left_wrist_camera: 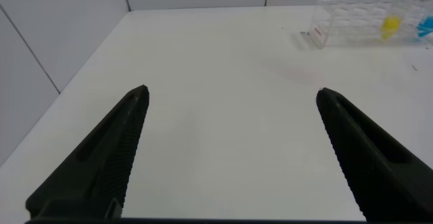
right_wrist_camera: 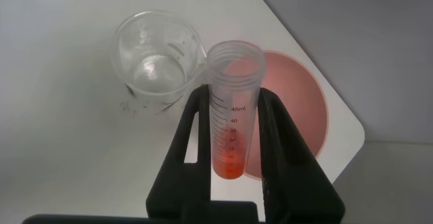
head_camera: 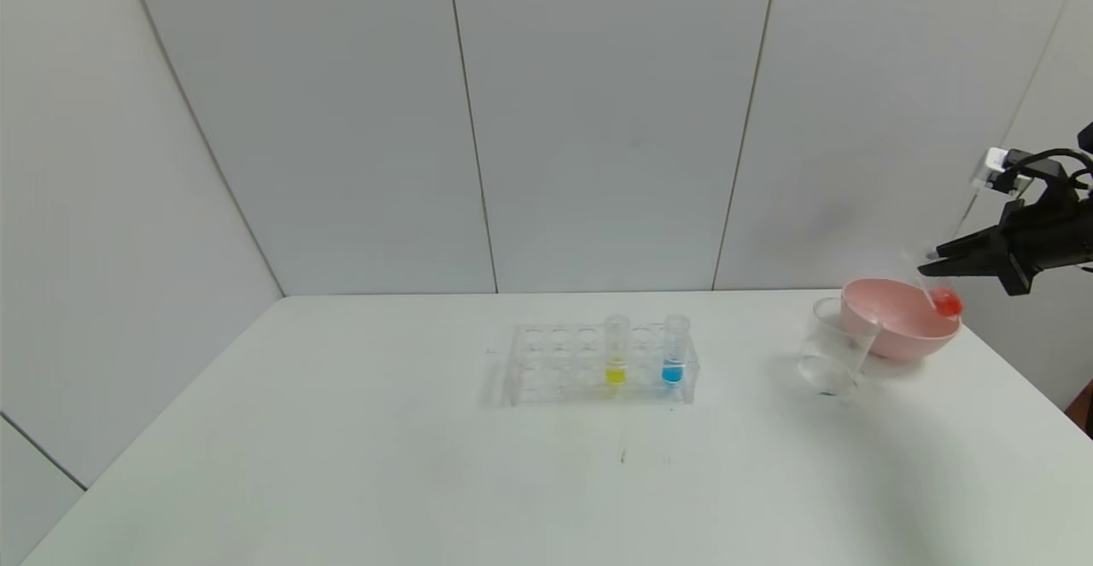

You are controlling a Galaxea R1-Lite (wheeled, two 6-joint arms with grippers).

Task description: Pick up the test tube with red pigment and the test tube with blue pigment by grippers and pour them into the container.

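The right gripper [right_wrist_camera: 233, 126] clenches the test tube with red pigment [right_wrist_camera: 232, 109] above the pink bowl [head_camera: 898, 320], with the container [head_camera: 835, 346] just beyond. The left gripper [left_wrist_camera: 230, 149] hangs spread open over the table [left_wrist_camera: 223, 68].

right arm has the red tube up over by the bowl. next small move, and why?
Probably shift the right gripper toward the robot's left until the test tube with red pigment is over the container, then tip. The tube's red tip currently hangs above the pink bowl, beside the container, which looks empty. The left gripper is open and idle.
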